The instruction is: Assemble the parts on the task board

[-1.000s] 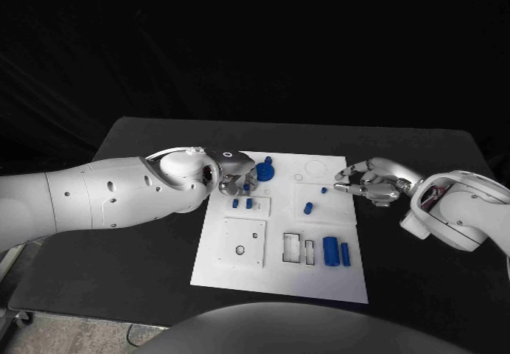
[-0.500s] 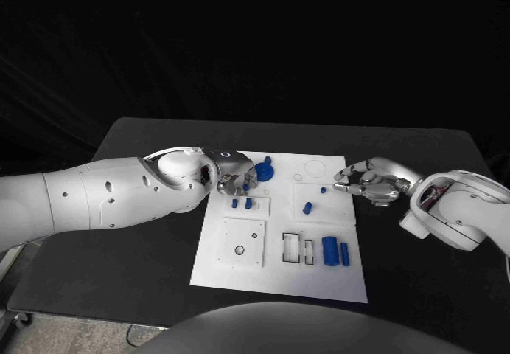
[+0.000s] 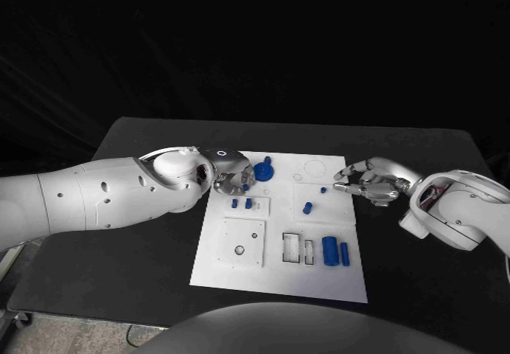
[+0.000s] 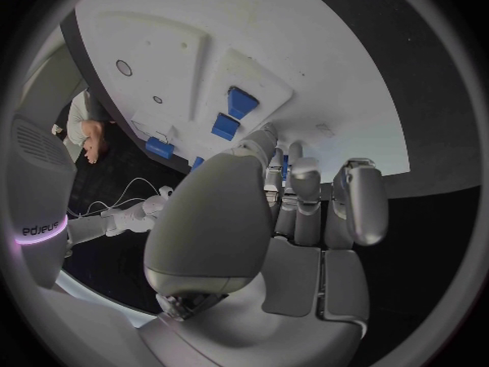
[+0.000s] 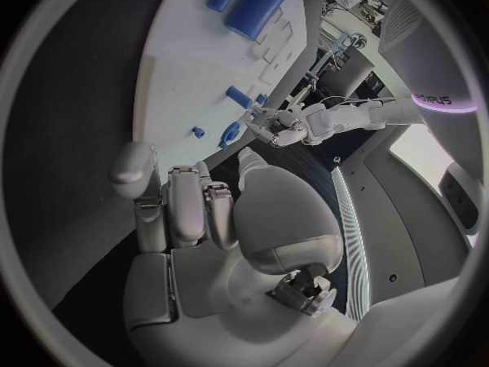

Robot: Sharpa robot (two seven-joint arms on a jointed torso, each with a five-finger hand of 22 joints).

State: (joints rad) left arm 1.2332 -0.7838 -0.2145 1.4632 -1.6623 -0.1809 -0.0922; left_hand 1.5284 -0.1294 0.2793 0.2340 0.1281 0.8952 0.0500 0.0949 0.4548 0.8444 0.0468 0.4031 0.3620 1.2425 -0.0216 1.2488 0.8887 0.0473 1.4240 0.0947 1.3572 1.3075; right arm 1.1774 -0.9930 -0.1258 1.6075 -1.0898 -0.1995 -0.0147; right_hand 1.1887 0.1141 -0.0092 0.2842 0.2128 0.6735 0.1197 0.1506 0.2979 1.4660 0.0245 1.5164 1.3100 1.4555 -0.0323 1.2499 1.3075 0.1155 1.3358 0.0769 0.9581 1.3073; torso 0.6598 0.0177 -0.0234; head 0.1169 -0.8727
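The task board (image 3: 278,284) lies in the middle of the black worktop (image 3: 425,147). On it, two small blue parts (image 3: 241,203) stand in a raised block at about 10 o'clock of its middle, a larger round blue part (image 3: 264,172) sits near its 11 o'clock corner, a small blue peg (image 3: 308,209) stands just right of centre, and two blue cylinders (image 3: 336,251) lie side by side towards 4 o'clock. The left hand (image 3: 230,179) is over the board's 10 o'clock corner, fingers (image 4: 301,189) curled beside the round part (whether they grip anything I cannot tell). The right hand (image 3: 368,181) hovers at the board's 2 o'clock edge, fingers (image 5: 190,197) curled in, holding nothing visible.
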